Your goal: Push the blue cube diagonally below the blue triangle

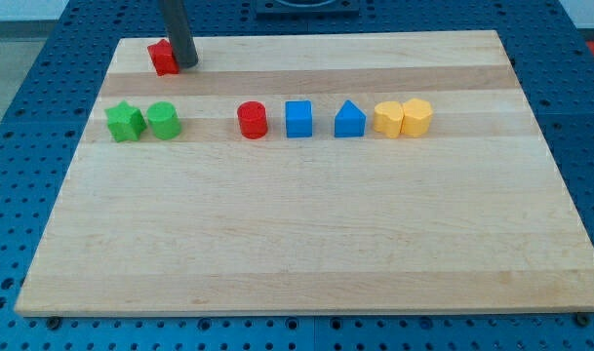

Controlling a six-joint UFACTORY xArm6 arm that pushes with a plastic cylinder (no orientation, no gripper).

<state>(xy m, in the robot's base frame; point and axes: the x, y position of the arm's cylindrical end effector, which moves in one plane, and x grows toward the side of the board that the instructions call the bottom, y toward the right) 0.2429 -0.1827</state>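
The blue cube (298, 119) sits on the wooden board in a row across the upper part of the view. The blue triangle (349, 120) stands just to its right, a small gap between them. My tip (187, 64) is at the view's top left, touching the right side of a red block (162, 58) near the board's top edge. The tip is far to the upper left of the blue cube.
In the same row: a green star-like block (125, 122) and a green cylinder (164, 120) at the left, a red cylinder (252, 120) left of the blue cube, two yellow blocks (388, 119) (417, 116) right of the triangle. The board's edge (306, 314) meets a blue perforated table.
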